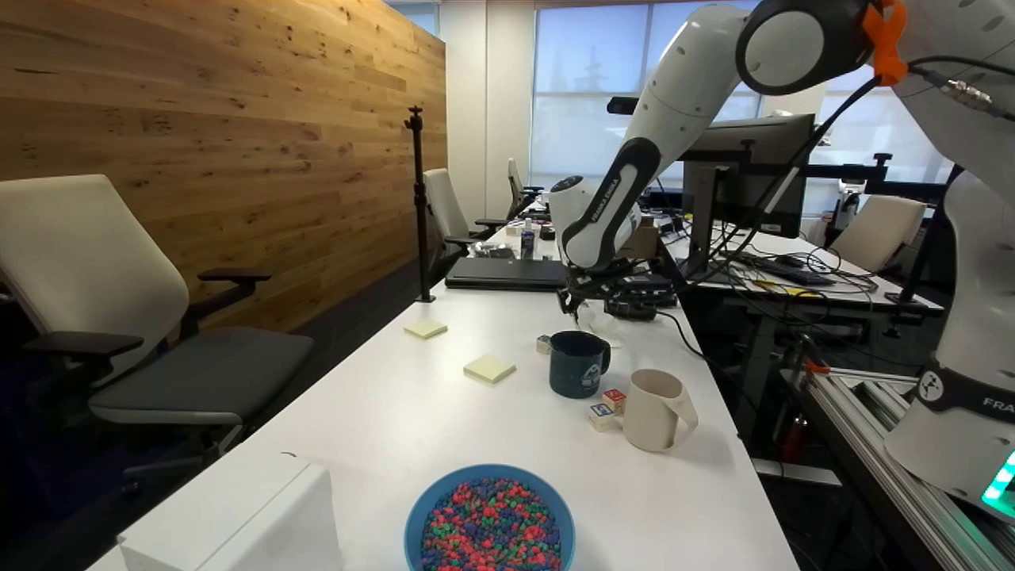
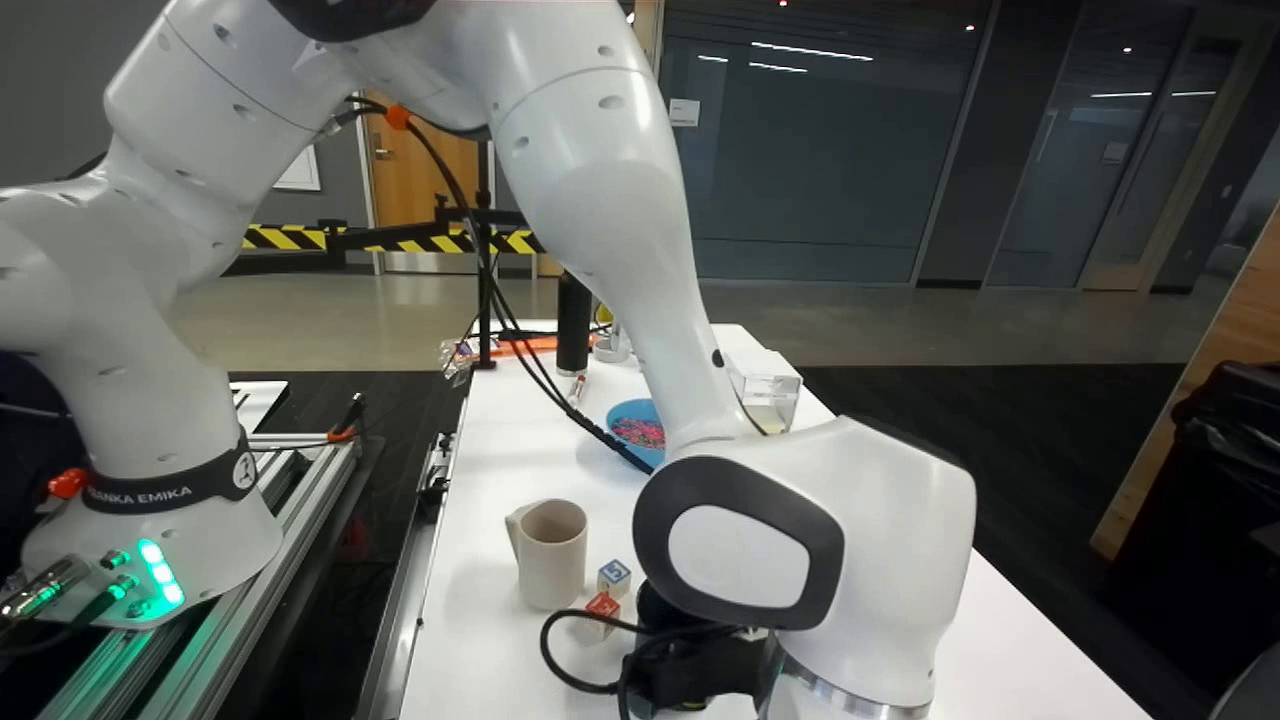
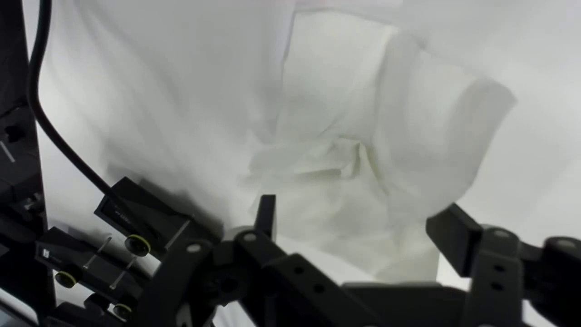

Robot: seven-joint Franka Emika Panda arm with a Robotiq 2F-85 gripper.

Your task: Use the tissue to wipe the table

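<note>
The table (image 1: pixel 373 428) has a smooth white top. It also shows in the wrist view (image 3: pixel 544 190) and in an exterior view (image 2: pixel 480 560). A crumpled white tissue (image 3: pixel 336 86) lies on the table in the wrist view, with a raised fold near its middle. My gripper (image 3: pixel 357 213) is open above the tissue, its two fingers wide apart with nothing held between them. In an exterior view the gripper (image 1: pixel 572 305) points down at the table behind the dark green mug, and part of the tissue (image 1: pixel 600 323) shows there. The arm hides the tissue in an exterior view.
A dark green mug (image 1: pixel 572 373), a beige mug (image 1: pixel 650 416) and letter blocks (image 1: pixel 602 416) stand near the gripper. Sticky-note pads (image 1: pixel 489 368), a blue bowl (image 1: pixel 414 527) and a white box (image 1: pixel 230 507) are further off. Black devices with a cable (image 3: pixel 68 150) lie beside the tissue.
</note>
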